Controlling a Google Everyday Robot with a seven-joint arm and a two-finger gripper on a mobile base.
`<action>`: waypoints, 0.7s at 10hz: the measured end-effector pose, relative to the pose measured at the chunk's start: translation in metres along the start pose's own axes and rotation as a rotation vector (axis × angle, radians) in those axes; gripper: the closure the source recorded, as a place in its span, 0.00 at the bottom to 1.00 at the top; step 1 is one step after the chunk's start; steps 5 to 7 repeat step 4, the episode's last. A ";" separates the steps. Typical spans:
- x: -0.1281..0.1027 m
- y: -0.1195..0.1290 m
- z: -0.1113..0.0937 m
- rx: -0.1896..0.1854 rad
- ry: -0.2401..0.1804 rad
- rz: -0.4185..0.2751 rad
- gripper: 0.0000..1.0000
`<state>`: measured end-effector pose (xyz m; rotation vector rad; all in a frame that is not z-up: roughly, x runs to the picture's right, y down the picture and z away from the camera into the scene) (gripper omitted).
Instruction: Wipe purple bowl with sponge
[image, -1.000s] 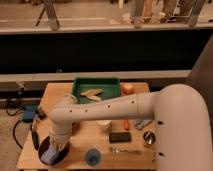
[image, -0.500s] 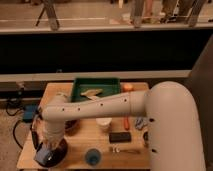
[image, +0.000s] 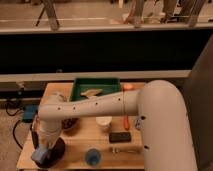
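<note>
- The jaws sit low at the front-left corner of the desk (image: 75, 145), at the end of the white arm (image: 95, 107). A light-blue sponge (image: 41, 156) shows right beneath the gripper (image: 44, 150). The jaws seem closed on it, though the gripping point itself is hidden by the wrist.
- The sponge rests on or just inside the near-left edge of the purple bowl (image: 54, 152), a round, shallow dish so dark that it reads almost black, with a glossy rim.
- Judged from this, the wipe is under way. To do it well, press lightly so the foam flattens against the curved wall, and sweep in an arc along the rim instead of straight across. The bowl is smooth and near the desk's edge, so a hard sideways push could slide it off.
- Just behind is a smaller dark brownish bowl (image: 67, 123).
- Further out stand a round blue cup (image: 92, 156), a pale cup (image: 104, 123), a flat black block (image: 120, 136) and a green tray (image: 77, 92) at the back.
</note>
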<state>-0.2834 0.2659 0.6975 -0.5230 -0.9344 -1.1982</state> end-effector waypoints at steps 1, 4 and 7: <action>0.001 0.002 0.002 -0.001 -0.002 0.003 1.00; 0.006 0.018 0.004 -0.004 -0.009 0.033 1.00; 0.006 0.018 0.004 -0.004 -0.009 0.033 1.00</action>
